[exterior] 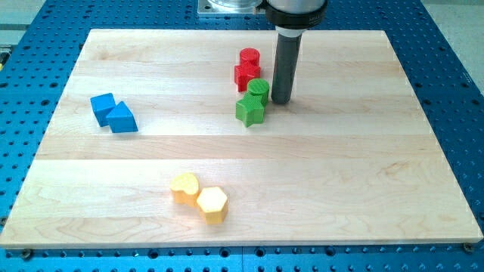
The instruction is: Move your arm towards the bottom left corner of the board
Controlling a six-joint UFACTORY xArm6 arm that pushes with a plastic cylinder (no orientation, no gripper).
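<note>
- My rod [286, 64] comes down from the view's top, a little right of centre; my tip [282, 101] rests on the worktop [340, 166].
- No fingers on this arm, only the rod, so nothing is held or clamped.
- Tip sits just right of the green cylinder [259, 88], very close; I cannot tell if they touch.
- Green star [250, 110] lies just below and left of that cylinder, touching it.
- Red cylinder [249, 57] and red star [246, 75] stand above the greens in a tight column; the red star's lower edge meets the green cylinder.
- All four lie left of the rod, none to its right.
- Blue cube [102, 107] and blue wedge [122, 119] sit together, touching, near the worktop's left edge, well apart from my tip.
- Yellow heart [184, 187] and yellow hexagon [212, 203] touch each other near the bottom edge, left of centre.
- Bottom left corner [17, 236] of the worktop is far from my tip, across the board; the blue pair is the nearest to it.
- Blue perforated table [446, 45] surrounds the worktop.
</note>
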